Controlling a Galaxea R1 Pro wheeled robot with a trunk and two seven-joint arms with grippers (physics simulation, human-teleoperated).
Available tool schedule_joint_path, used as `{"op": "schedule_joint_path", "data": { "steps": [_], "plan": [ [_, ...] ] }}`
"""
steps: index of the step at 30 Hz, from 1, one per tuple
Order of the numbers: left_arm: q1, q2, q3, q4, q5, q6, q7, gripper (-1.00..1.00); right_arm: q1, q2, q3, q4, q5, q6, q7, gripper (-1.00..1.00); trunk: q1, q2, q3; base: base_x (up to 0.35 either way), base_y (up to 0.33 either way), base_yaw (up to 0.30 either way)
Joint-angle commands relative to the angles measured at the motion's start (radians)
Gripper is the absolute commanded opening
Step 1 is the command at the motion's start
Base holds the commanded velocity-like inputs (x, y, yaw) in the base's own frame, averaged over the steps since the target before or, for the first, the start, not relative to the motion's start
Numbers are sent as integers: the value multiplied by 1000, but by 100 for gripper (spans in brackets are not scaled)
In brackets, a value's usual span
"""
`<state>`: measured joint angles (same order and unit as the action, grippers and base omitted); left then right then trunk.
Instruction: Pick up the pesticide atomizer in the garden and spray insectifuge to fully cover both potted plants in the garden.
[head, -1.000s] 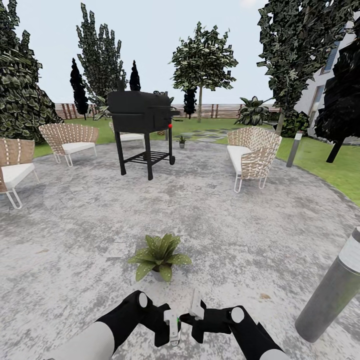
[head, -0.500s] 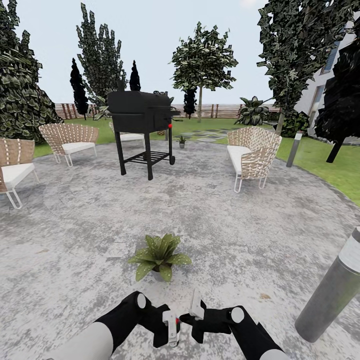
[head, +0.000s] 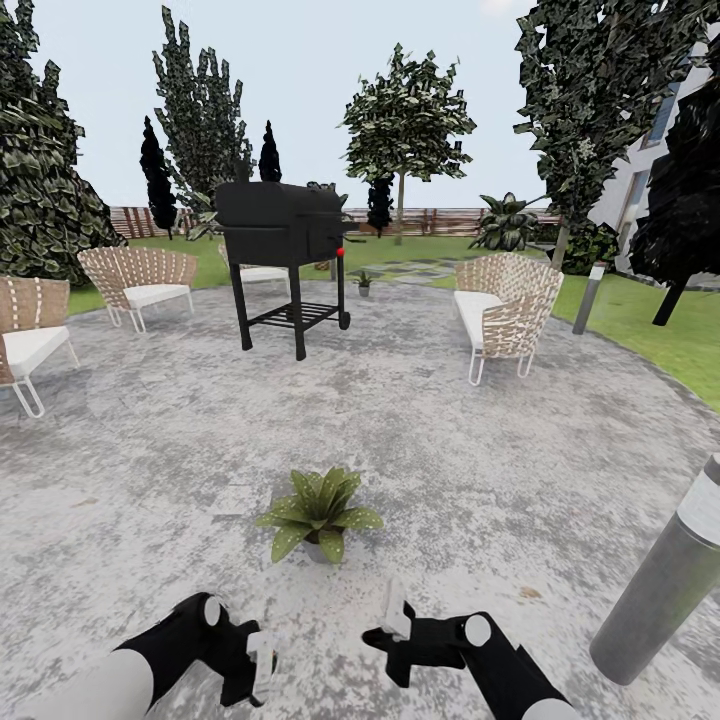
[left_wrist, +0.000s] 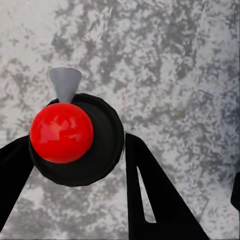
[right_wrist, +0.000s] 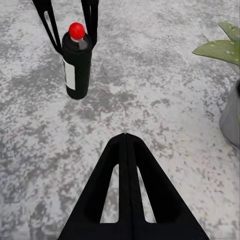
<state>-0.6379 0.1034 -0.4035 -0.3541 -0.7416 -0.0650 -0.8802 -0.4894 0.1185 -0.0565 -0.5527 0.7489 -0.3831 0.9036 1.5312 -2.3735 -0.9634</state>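
Note:
The pesticide atomizer (left_wrist: 67, 135) is a black bottle with a red ball top and a grey nozzle. My left gripper (left_wrist: 75, 150) is shut on it, low over the grey paving at the near left (head: 258, 662). In the right wrist view the atomizer (right_wrist: 77, 65) hangs upright, clear of the ground. One potted plant (head: 320, 512) stands just ahead of both arms, with pale specks on its leaves (right_wrist: 220, 50). The other potted plant (head: 364, 283) is small and far off, beyond the grill. My right gripper (head: 392, 618) is shut and holds nothing (right_wrist: 124, 140).
A grey bollard lamp (head: 660, 590) leans in close at the right. A black grill (head: 285, 250) stands mid-paving, with wicker chairs to the left (head: 140, 280) and right (head: 505, 310). Lawn, trees and a fence ring the round paving.
My left arm has swung to the left with the atomizer, away from the right gripper. The right arm and the plants have stayed put.

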Motion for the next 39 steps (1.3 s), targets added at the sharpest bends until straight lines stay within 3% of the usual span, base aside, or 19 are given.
{"op": "schedule_joint_path", "data": {
  "steps": [1, 2, 5, 7, 9, 11, 12, 13, 14, 17, 18, 19, 21, 23, 25, 27, 28, 31, 39],
  "plan": [
    [1, 13, 3, 3, -3, -7, -1, -100, 0, -1, -7, 0, 7, -4, 5, -100, 0, 0, -1, 0, 0, 0],
    [1, 22, 4, 18, -1, -9, 3, -100, 0, -3, -8, 0, 6, -4, 5, 100, 0, 0, -1, 0, 0, 0],
    [1, 42, 7, 73, 4, -14, 76, -100, 0, -12, -10, 1, 6, -5, 5, 100, 0, 0, -1, 0, 0, 0],
    [1, 42, 20, 121, 16, -16, 170, -100, 0, -16, -12, 3, 6, -5, 1, 100, 0, 0, -1, 0, 0, 0],
    [1, 32, 44, 178, 91, -18, 276, -100, 0, -34, -13, 5, 4, -6, -5, 100, 0, 0, -1, 0, 0, 0],
    [6, 28, 53, 208, 223, -20, 365, -100, 1, -67, -20, 10, 1, -6, -41, 100, 0, 0, -1, 0, 0, 0],
    [21, 27, 55, 214, 334, -25, 423, -100, 2, -86, -47, 30, -1, -6, -89, 100, 0, 0, -1, 0, 0, 0],
    [36, 26, 56, 218, 440, -38, 482, -100, 3, -99, -90, 68, -4, -6, -138, 100, 0, 0, -1, 0, 0, 0],
    [44, 26, 56, 220, 505, -52, 525, -100, 3, -106, -126, 102, -6, -6, -172, 100, 0, 0, -1, 0, 0, 0],
    [94, 27, 58, 226, 773, -123, 738, -100, 4, -164, -302, 264, -9, -7, -348, 100, 0, 0, -1, 0, 0, 0],
    [111, 27, 57, 226, 838, -133, 791, -100, 5, -182, -329, 303, -9, -7, -384, 100, 0, 0, -1, 0, 0, 0],
    [121, 27, 57, 226, 874, -137, 820, -100, 6, -193, -340, 324, -9, -8, -407, 100, 0, 0, -1, 0, 0, 0],
    [154, 27, 57, 227, 970, -150, 882, -100, 24, -212, -357, 367, -14, -11, -576, 100, 0, 0, -1, 0, 0, 0],
    [165, 26, 58, 237, 1016, -181, 900, -100, 53, -206, -360, 380, -53, -16, -743, 100, 0, 0, -1, 0, 0, 0],
    [174, 27, 58, 258, 1067, -213, 919, -100, 67, -197, -360, 400, -90, -40, -825, 100, 0, 0, -1, 0, 0, 0],
    [186, 26, 57, 276, 1152, -272, 942, -100, 77, -189, -360, 437, -113, -103, -898, 100, 0, 0, -1, 0, 0, 0],
    [192, 26, 57, 279, 1175, -290, 946, -100, 80, -187, -360, 447, -117, -122, -924, 100, 0, 0, -1, 0, 0, 0],
    [199, 27, 57, 282, 1196, -306, 950, -100, 82, -186, -359, 459, -119, -138, -959, 100, 0, 0, -1, 0, 0, 0],
    [201, 27, 57, 284, 1199, -309, 951, -100, 111, -180, -359, 524, -119, -137, -963, 100, 0, 0, -1, 0, 0, 0]
  ]
}}
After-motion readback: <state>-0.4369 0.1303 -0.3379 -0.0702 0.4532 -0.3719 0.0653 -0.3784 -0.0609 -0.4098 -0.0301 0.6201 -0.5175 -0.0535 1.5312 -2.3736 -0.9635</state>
